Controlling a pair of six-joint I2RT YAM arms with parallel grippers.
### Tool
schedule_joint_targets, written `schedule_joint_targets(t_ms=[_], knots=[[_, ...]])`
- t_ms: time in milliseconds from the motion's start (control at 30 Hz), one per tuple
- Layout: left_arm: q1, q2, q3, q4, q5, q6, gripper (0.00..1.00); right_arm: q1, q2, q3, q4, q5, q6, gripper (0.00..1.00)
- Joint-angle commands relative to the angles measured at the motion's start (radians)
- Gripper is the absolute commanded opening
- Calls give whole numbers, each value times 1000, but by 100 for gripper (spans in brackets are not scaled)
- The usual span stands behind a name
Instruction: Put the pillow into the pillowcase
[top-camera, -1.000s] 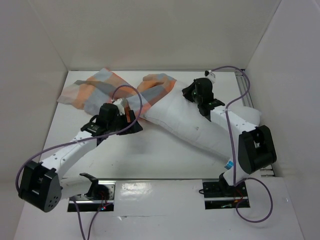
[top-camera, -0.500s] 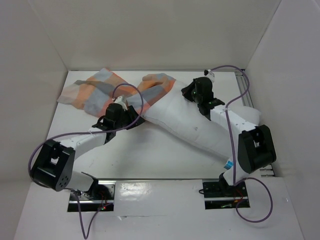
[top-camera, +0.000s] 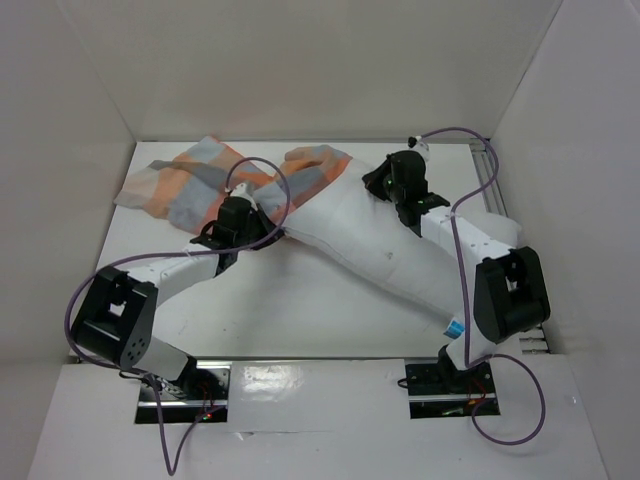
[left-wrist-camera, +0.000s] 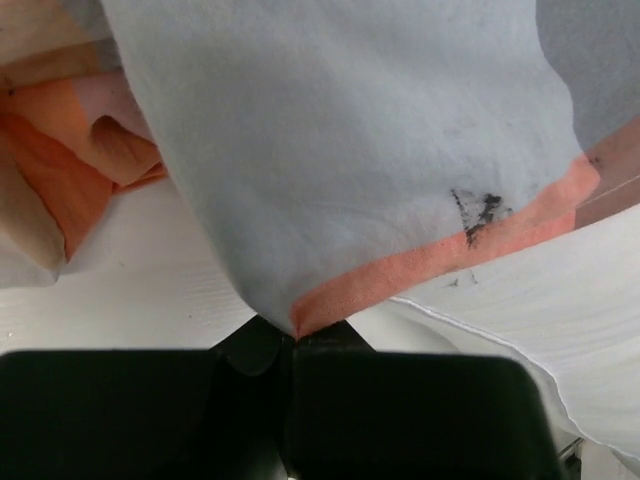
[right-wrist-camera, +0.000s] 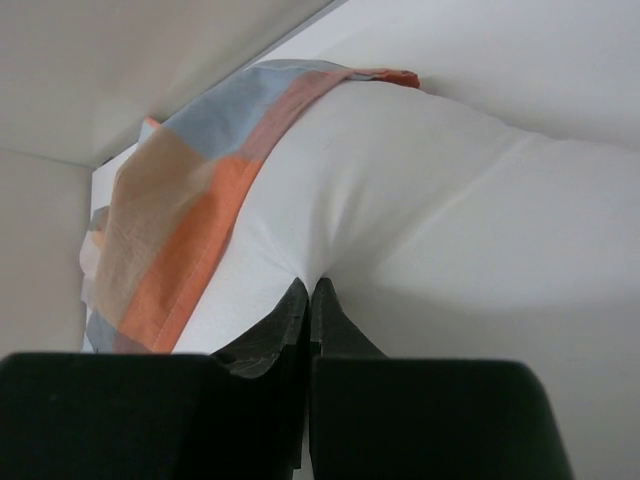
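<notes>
Your left gripper (left-wrist-camera: 293, 342) is clenched on the orange hem corner of the thin checked pillowcase (left-wrist-camera: 330, 140) of orange, light blue and grey fabric. The cloth rises straight ahead of its fingertips and fills the view above them. A dark smudge (left-wrist-camera: 478, 210) sits on the light blue check, up and to the right of the jaws, and forms no letters. Your right gripper (right-wrist-camera: 310, 300) is pinched shut on a fold of the plump plain white pillow (right-wrist-camera: 420, 190), which bulges ahead of it. The pillowcase covers the pillow's end ahead and left of those fingertips. Back by that arm's base, a small blue-and-white label (top-camera: 458, 327) shows at the pillow's edge, its writing too small to read
</notes>
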Motion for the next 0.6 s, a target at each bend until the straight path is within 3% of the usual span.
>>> schedule_joint_targets(t_ms=[0, 267, 300, 333, 433, 567], knots=[[4, -58, -12, -29, -44, 4, 0, -9, 4, 66, 44, 7, -7, 0], [13, -170, -91, -57, -82, 4, 2, -9, 23, 66, 44, 7, -7, 0], [13, -181, -92, -57, -82, 4, 13, -9, 23, 66, 44, 7, -7, 0], [13, -181, -102, -57, -82, -10, 39, -9, 23, 66, 44, 7, -7, 0], [13, -181, -111, -41, -58, -53, 71, -9, 23, 75, 44, 7, -7, 0], [13, -181, -111, -32, -70, -111, 78, -9, 23, 75, 44, -2, -16, 0]])
